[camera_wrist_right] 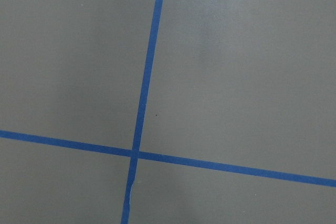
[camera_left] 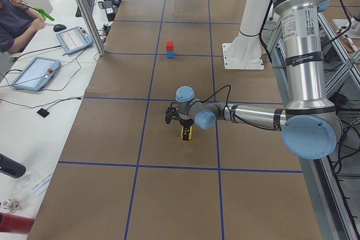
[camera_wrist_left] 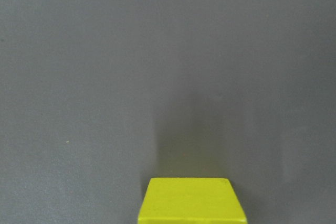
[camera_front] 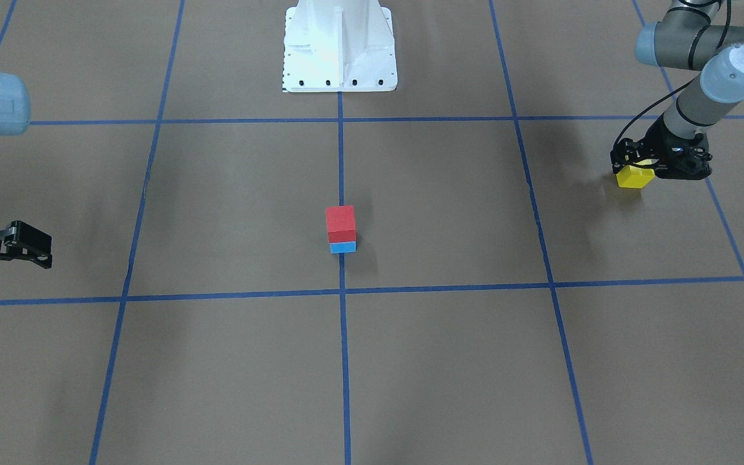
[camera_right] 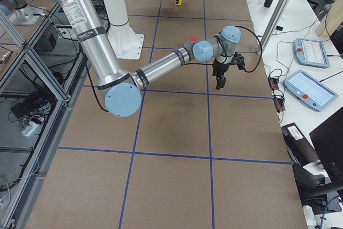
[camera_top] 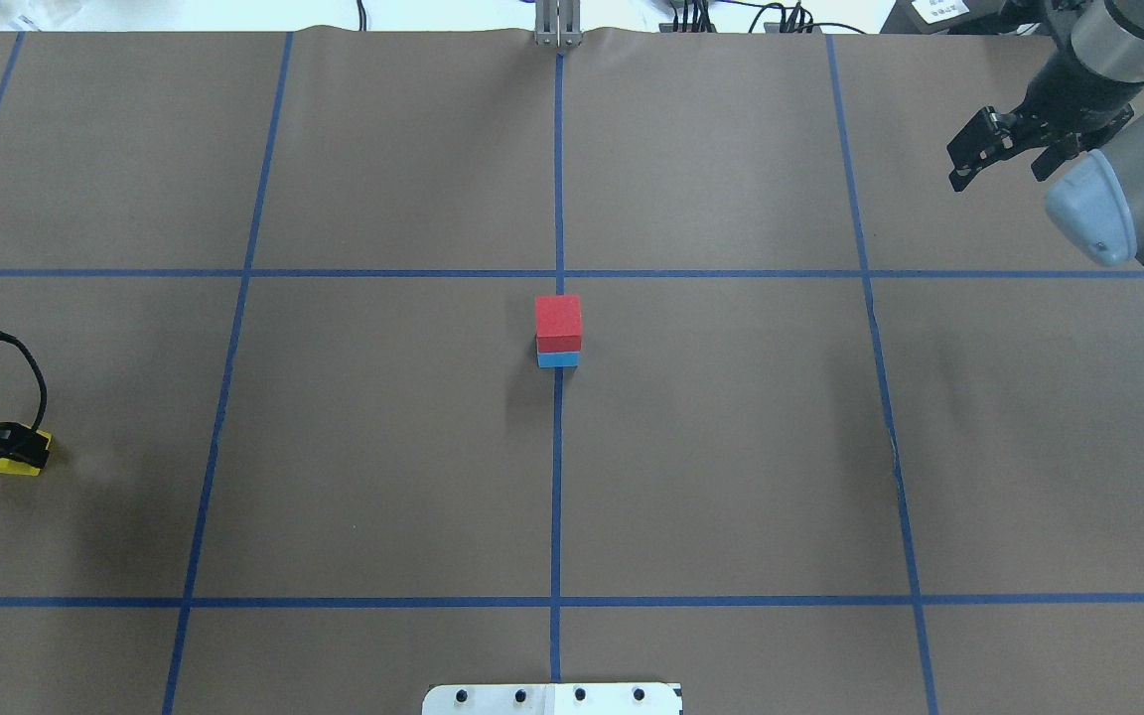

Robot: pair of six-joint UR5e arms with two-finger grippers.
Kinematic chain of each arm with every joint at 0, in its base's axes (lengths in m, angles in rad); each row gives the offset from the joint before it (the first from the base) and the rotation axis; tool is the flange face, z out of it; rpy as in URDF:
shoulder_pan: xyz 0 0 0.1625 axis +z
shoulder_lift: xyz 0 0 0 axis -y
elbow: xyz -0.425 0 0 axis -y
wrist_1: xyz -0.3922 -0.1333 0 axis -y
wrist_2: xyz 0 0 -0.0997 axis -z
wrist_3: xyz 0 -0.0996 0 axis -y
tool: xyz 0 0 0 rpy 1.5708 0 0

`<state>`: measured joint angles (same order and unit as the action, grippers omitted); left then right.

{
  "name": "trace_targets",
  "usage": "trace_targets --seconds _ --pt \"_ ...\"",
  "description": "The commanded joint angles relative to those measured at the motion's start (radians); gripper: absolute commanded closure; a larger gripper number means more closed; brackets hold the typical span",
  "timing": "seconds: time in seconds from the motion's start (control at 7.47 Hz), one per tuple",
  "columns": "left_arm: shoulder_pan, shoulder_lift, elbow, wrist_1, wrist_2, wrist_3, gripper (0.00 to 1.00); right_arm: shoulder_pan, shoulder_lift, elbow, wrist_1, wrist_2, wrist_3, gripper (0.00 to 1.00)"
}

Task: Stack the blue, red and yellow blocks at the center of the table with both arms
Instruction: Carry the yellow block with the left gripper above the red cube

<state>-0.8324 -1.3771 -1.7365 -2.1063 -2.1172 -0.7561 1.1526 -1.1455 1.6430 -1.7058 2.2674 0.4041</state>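
A red block point(camera_front: 340, 223) sits squarely on a blue block point(camera_front: 342, 247) at the table's center, on the middle tape line; the stack also shows in the overhead view point(camera_top: 558, 320). A yellow block point(camera_front: 635, 176) is at table level far out on my left side. My left gripper point(camera_front: 635, 169) is down over it and still open, just starting to close; the left wrist view shows the block's top point(camera_wrist_left: 191, 200) at the bottom edge. My right gripper point(camera_top: 1004, 167) is open and empty, held above the table far on my right, toward the far edge.
The white robot base point(camera_front: 340, 45) stands at my edge of the table. Blue tape lines point(camera_top: 558, 497) divide the brown table into squares. A side bench with tablets point(camera_left: 36, 71) and an operator runs along the far side.
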Motion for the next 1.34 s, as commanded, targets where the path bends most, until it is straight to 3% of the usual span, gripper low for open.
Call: trace_targets --seconds 0.0,0.27,0.4,0.54,0.67,0.8,0.94,1.21 --pt "-0.001 0.003 -0.017 -0.012 -0.006 -0.002 1.00 -0.001 0.003 0.000 0.000 0.000 0.001 0.01" --pt "-0.008 -0.003 -0.116 0.075 -0.077 0.001 1.00 -0.001 0.004 0.000 0.000 0.000 0.001 0.01" --pt "-0.016 -0.029 -0.208 0.201 -0.096 0.001 1.00 -0.001 0.004 0.000 0.000 0.000 0.001 0.01" --pt "-0.033 -0.119 -0.303 0.408 -0.096 0.001 1.00 0.001 0.004 0.000 0.000 0.000 -0.001 0.01" --pt "-0.046 -0.299 -0.364 0.691 -0.096 0.001 1.00 0.004 0.004 0.000 0.000 0.000 -0.001 0.01" --pt "-0.042 -0.588 -0.336 0.991 -0.087 -0.002 1.00 0.004 0.004 0.000 0.000 0.000 -0.002 0.01" --pt "-0.030 -0.810 -0.252 1.135 -0.086 -0.008 1.00 0.004 0.004 -0.002 0.000 0.000 -0.002 0.01" --pt "0.039 -0.992 -0.078 1.071 -0.087 -0.167 1.00 0.004 0.006 -0.003 0.000 0.000 -0.002 0.01"
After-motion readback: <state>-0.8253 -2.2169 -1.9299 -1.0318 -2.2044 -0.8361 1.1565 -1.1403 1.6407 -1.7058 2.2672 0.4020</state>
